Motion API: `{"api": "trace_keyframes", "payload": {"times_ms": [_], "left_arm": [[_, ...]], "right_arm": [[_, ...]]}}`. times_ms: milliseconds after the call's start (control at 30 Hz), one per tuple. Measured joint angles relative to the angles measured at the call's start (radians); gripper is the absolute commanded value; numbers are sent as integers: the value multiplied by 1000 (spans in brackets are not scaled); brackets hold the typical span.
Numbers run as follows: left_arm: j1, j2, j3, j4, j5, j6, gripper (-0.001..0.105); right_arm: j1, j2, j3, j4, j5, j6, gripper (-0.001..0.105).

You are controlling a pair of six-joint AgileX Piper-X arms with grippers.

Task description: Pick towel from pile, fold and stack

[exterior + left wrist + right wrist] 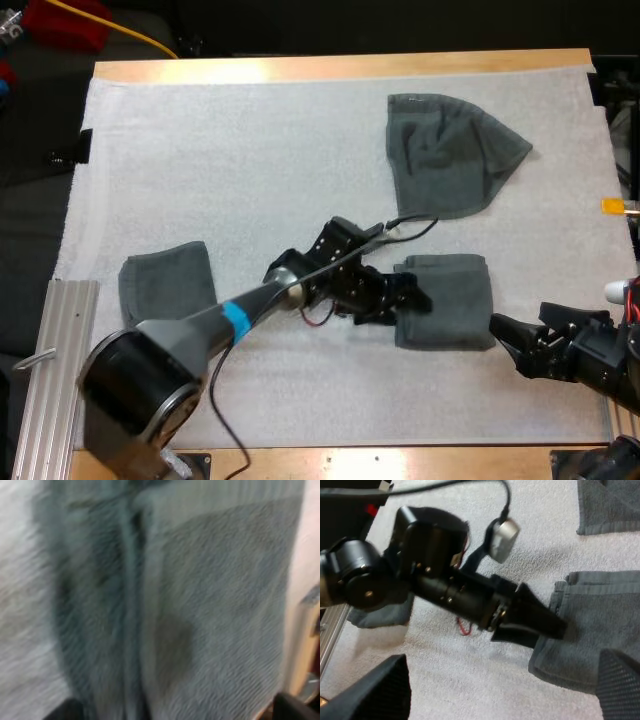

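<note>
Bright even light, probably overhead; left wrist view dimmer, soft shadow patch on towel (215, 580).

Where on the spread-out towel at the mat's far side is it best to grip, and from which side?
Grip the pointed corner of the spread-out towel, which juts toward the mat's right edge, flat and clear of the folded towel near it. Coming from the right seems best: the right gripper is open on that side.

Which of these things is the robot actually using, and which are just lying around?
In the job: loose towel; folded towel at the left gripper; second folded towel; right gripper, fingers apart.
Just lying about: metal rail beside the white mat.
</note>
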Motion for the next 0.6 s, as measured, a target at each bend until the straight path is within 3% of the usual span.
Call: {"api": "trace_keyframes", "payload": {"times_ms": [167, 333, 600], "left_arm": [[0, 65, -106, 114, 52, 8, 71], [0, 77, -139, 136, 76, 11, 68], [-20, 84, -149, 97, 110, -12, 33]], "right_arm": [[0, 0, 0, 0, -26, 15, 74], [0, 0, 0, 0, -44, 15, 74], [0, 0, 0, 0, -44, 15, 74]]}}
